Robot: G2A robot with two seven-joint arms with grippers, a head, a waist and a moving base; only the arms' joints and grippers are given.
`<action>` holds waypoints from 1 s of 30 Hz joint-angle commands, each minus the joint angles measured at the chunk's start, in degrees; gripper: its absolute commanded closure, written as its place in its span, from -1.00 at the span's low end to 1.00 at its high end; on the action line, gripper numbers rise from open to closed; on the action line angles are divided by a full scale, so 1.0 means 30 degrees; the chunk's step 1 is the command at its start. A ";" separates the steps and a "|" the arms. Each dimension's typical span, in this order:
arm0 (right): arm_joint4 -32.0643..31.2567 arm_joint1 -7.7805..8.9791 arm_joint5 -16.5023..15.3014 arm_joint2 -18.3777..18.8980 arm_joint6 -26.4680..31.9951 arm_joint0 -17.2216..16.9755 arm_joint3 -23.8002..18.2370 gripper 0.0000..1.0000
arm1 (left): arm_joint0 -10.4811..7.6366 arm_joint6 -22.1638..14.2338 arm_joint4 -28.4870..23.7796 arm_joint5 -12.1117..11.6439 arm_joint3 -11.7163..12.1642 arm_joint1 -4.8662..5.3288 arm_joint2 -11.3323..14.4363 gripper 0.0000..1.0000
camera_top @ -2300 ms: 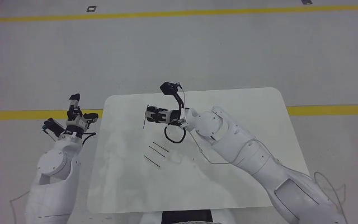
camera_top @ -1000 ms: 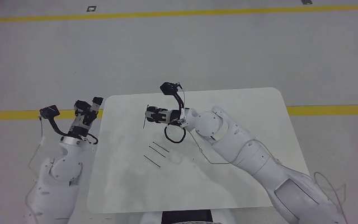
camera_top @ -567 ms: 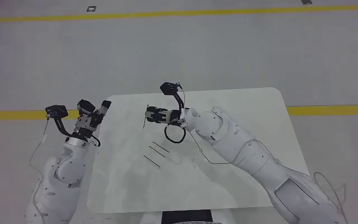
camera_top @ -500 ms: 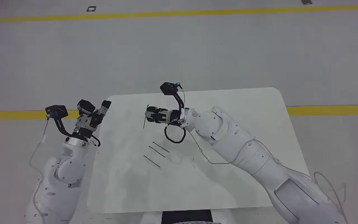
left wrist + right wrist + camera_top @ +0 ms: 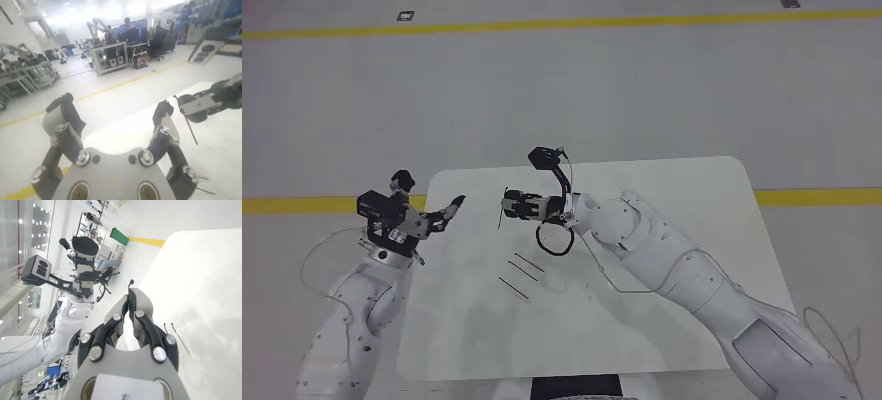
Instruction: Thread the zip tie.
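Right gripper [image 5: 129, 301] is clamped shut on the zip tie [image 5: 129, 287]; the two pads meet with the thin black strap nipped between them, and the tie's small square head pokes out just past the fingertips; from the left wrist view the same tie [image 5: 190, 128] runs crosswise through that gripper [image 5: 184, 108], head end on one side, a long tail on the other, both ends free. From above, the right gripper [image 5: 506, 207] hangs over the far left part of the white table [image 5: 692, 200], wrist stretched out level, the tie [image 5: 501, 212] a short dark line across its tip.

Over to the left gripper [image 5: 113, 109]; fingers spread wide, nothing between them, one black-tipped finger [image 5: 64, 108] out over the floor, the other on the table side; from above it [image 5: 428, 195] sits right at the table's left edge, pointed diagonally out past the far side of the right gripper, near it but apart, open tabletop between the two.

On the table, nearer the robot than the held tie, three loose ties [image 5: 524, 270] lie flat, side by side and roughly parallel, none touching either gripper; two of them show past the right gripper's knuckles [image 5: 168, 328], heads toward the gripper, straps trailing away across the white surface.
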 commanded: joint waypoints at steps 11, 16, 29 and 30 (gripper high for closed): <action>0.0000 0.0000 0.0000 0.0000 0.0000 0.0000 0.0000 1.00 | -0.0122 0.0849 0.2718 0.0259 -0.0159 0.0114 0.0196 -1.00; 0.0000 0.0000 0.0000 0.0000 0.0000 0.0000 0.0000 1.00 | -0.0063 0.0380 0.2913 0.0549 -0.1076 0.1537 0.0226 -1.00; 0.0000 0.0000 0.0000 0.0000 0.0000 0.0000 0.0000 1.00 | -0.0095 0.1981 0.2913 0.2745 -0.0527 0.5091 0.2438 -1.00; 0.0000 0.0000 0.0000 0.0000 0.0000 0.0000 0.0000 1.00 | -0.0095 0.1981 0.2913 0.2745 -0.0527 0.5091 0.2438 -1.00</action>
